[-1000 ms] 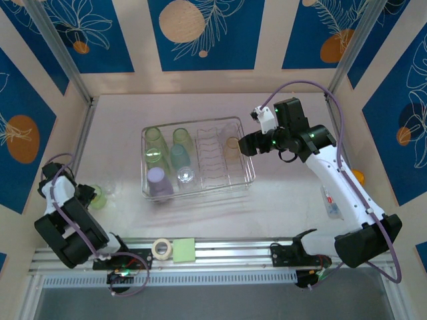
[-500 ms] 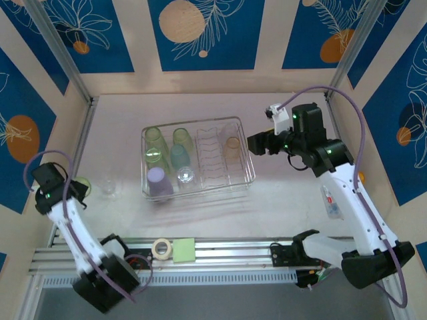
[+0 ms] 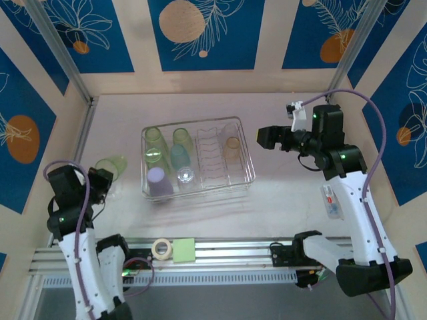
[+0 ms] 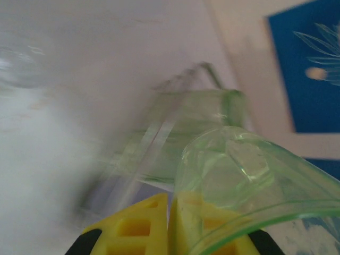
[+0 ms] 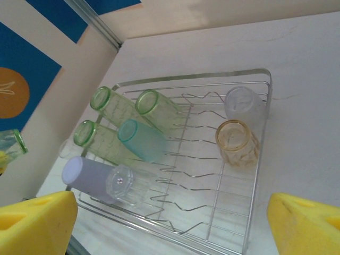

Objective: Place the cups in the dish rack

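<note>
My left gripper (image 3: 101, 179) is shut on the rim of a light green cup (image 3: 111, 165), which hangs tilted above the table left of the dish rack (image 3: 248, 175). In the left wrist view the yellow fingers (image 4: 139, 227) pinch that cup's wall (image 4: 239, 175). The silver dish rack (image 5: 263, 106) holds three green cups (image 5: 114, 106), a teal one (image 5: 142, 139), a lavender one (image 5: 85, 178), clear ones (image 5: 125, 183) and a peach one (image 5: 236, 141). My right gripper (image 3: 267, 137) hovers just right of the rack, open, with its pads (image 5: 37, 223) wide apart and nothing between them.
A white tape roll (image 3: 161, 248) and a green pad (image 3: 184, 250) lie on the front rail. An orange piece (image 3: 358, 177) sits by the right wall. Metal posts and patterned walls close in the table on three sides.
The left gripper shut on the green cup, raised it off the table and swung it toward the rack. The right gripper drew back to the right of the rack and opened wider.
</note>
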Controlling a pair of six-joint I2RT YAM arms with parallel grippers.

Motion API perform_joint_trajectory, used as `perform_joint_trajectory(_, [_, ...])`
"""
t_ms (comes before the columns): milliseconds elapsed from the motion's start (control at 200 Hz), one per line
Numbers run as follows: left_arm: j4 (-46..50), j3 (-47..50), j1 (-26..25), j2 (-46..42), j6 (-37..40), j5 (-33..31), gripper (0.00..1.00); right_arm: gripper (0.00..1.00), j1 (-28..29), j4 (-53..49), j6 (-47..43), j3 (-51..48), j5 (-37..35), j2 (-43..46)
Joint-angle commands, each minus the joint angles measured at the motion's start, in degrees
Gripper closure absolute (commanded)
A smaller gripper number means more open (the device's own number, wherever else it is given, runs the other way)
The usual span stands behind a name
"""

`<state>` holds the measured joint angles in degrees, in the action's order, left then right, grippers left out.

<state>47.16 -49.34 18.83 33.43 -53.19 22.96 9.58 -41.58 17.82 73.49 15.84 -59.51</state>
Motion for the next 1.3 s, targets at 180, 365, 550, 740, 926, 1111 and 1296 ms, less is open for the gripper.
perform_joint_trajectory(180, [-30.33, -4.5, -24.27, 11.79, -18.47, 2.47, 1.0, 0.08, 0.81, 5.9, 7.19, -1.13, 12.07, -0.59])
perform_joint_trajectory(365, [-61.92, 2.27, -37.23, 27.56, -29.64, 10.37, 1.0, 0.08, 3.82, 10.63, 7.46, -3.1, 15.97, -3.73])
perform_joint_trajectory(550, [-75.45, -0.23, -44.94, 38.31, -30.99, 13.34, 1.0, 0.06, 5.15, 18.29, 9.5, -5.67, 23.98, -5.94])
perform_joint_trajectory(740, [-78.85, -4.15, -47.86, 42.16, -29.06, 16.95, 1.0, 0.0, 7.11, 21.72, 10.26, -6.52, 26.48, -9.01])
perform_joint_trajectory(926, [-83.81, -5.03, -49.69, 44.46, -30.22, 19.82, 1.0, 0.0, 6.55, 27.28, 12.58, -7.25, 31.09, -11.66])
perform_joint_trajectory(1111, [-82.38, -5.9, -51.52, 46.36, -28.5, 21.9, 1.0, 0.01, 6.73, 33.09, 15.38, -6.45, 38.17, -13.04])
perform_joint_trajectory(1296, [-84.48, -5.33, -51.92, 47.28, -28.59, 22.64, 1.0, 0.01, 8.31, 30.05, 12.67, -4.71, 40.02, -14.43])
